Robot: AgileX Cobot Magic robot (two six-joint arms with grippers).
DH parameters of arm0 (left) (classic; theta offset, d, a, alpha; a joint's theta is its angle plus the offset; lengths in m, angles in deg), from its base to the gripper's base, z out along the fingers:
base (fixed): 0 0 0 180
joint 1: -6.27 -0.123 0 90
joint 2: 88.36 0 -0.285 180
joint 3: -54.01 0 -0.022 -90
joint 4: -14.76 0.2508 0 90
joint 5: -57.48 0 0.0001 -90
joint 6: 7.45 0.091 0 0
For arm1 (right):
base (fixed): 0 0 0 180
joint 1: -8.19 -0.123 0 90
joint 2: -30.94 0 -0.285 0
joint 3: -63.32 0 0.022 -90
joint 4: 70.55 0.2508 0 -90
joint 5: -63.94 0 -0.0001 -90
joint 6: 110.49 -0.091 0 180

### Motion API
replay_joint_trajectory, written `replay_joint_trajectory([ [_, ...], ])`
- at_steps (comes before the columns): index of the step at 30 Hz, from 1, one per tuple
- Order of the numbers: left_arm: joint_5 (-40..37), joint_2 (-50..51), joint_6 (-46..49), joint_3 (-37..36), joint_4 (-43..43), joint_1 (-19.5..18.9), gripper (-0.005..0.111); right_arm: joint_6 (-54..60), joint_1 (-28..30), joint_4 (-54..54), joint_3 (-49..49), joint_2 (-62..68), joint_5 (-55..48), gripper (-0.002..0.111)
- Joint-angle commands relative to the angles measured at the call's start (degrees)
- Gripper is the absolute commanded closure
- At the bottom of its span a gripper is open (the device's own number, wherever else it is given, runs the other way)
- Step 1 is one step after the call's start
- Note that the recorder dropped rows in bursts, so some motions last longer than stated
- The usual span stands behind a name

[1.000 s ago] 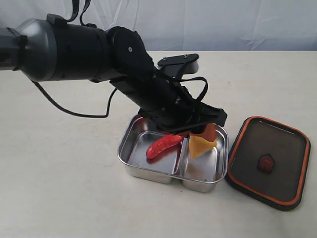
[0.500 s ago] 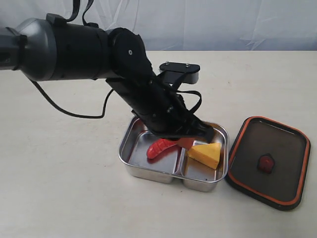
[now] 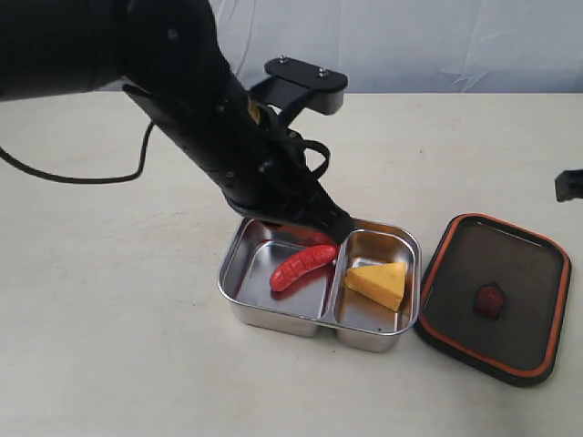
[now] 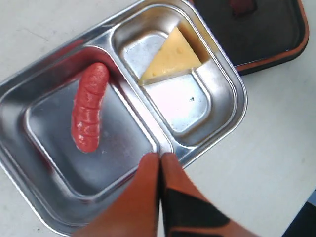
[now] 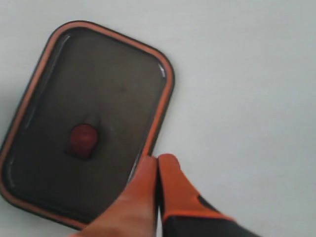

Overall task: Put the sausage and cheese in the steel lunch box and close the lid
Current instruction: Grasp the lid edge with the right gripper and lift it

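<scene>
The steel lunch box (image 3: 239, 293) stands open on the table. The red sausage (image 3: 302, 267) lies in its left compartment and the yellow cheese (image 3: 378, 282) in its right one. My left gripper (image 3: 339, 232) hovers well above the box's near rim, shut and empty. In the left wrist view its shut tips (image 4: 159, 157) hang over the rim of the lunch box (image 4: 232, 89), with the sausage (image 4: 88, 114) and the cheese (image 4: 170, 58) beyond. The lid (image 3: 496, 296) lies inner side up to the right of the box. My right gripper (image 5: 158, 159) is shut and empty above the edge of the lid (image 5: 84, 89).
A dark piece of the right arm (image 3: 569, 185) shows at the right edge of the exterior view. The left arm's black links (image 3: 209, 118) reach over the table behind the box. A red valve tab (image 5: 82, 139) sits at the lid's centre. The table is a pale cream surface.
The left gripper let go of the cheese, which now lies flat in the right compartment, then rose and drew back to the left. Part of the right arm came into view.
</scene>
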Motion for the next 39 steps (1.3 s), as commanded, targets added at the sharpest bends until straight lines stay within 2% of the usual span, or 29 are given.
replay_joint_trajectory([
  [1,-2.24,-4.57,-0.99,0.33,1.64,0.01,0.107,11.63,7.20,13.35,-5.78,9.89,-0.71,0.095],
  [4,-4.53,-7.08,-0.99,0.33,1.77,0.01,0.107,12.04,9.64,14.02,-7.60,16.86,-1.86,0.080],
  [6,-6.27,-8.49,-0.99,0.33,2.60,0.01,0.107,12.04,10.47,14.02,-7.70,20.52,-1.28,0.075],
  [16,-11.04,-14.40,-2.62,0.33,8.39,0.01,0.107,8.77,11.25,9.44,-7.70,34.85,2.60,0.074],
  [30,-8.06,-15.10,-3.67,-3.80,9.80,0.01,0.107,8.42,11.25,10.04,-7.70,40.67,5.48,0.074],
  [31,-8.06,-15.10,-3.67,-3.80,9.80,0.01,0.107,8.42,11.25,10.04,-7.70,41.03,5.48,0.075],
  [33,-8.06,-15.10,-3.78,-3.80,9.65,0.01,0.107,8.42,11.25,9.94,-7.70,41.21,5.48,0.091],
  [34,-7.70,-15.10,-3.78,-3.80,9.35,0.01,0.107,8.42,11.25,9.94,-7.70,41.21,5.13,0.109],
  [37,-7.59,-15.10,-3.78,-3.80,7.44,0.01,0.106,8.26,11.25,9.44,-7.70,40.60,4.16,0.108],
  [39,-7.01,-15.10,-3.78,-3.80,6.23,0.01,0.099,7.59,11.25,8.11,-7.70,38.46,3.97,0.108],
])
